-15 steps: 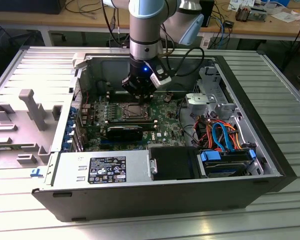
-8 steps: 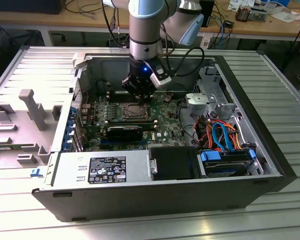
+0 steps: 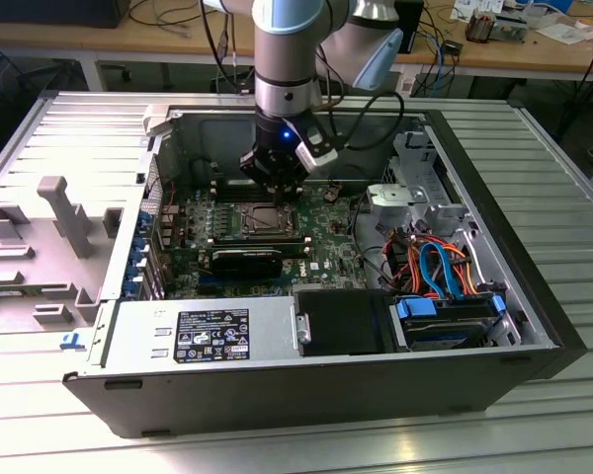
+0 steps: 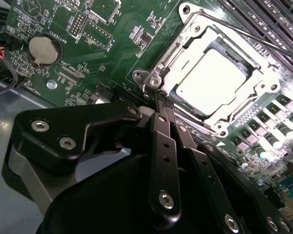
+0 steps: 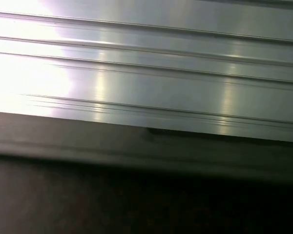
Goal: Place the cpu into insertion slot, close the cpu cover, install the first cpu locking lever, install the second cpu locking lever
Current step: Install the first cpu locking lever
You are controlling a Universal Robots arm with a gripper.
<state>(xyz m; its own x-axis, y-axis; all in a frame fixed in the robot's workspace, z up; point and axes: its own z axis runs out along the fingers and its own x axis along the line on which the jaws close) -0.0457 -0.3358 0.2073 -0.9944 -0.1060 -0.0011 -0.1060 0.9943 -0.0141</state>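
In the second wrist view the cpu, a flat silvery square, lies in the insertion slot on the green board. The cpu cover, a thin metal frame, lies flat around it. A thin locking lever runs along the socket's side nearest the memory slots. My gripper is shut, fingers pressed together, with its tip at the socket's corner screw. I cannot tell whether it touches a lever there. In the exterior view the gripper hangs just above the socket inside the open computer case.
Long black memory slots flank the socket, and a coin battery sits on the board. The case holds a power supply in front and a drive cage with blue and orange cables at the exterior view's right. A grey fixture stands outside.
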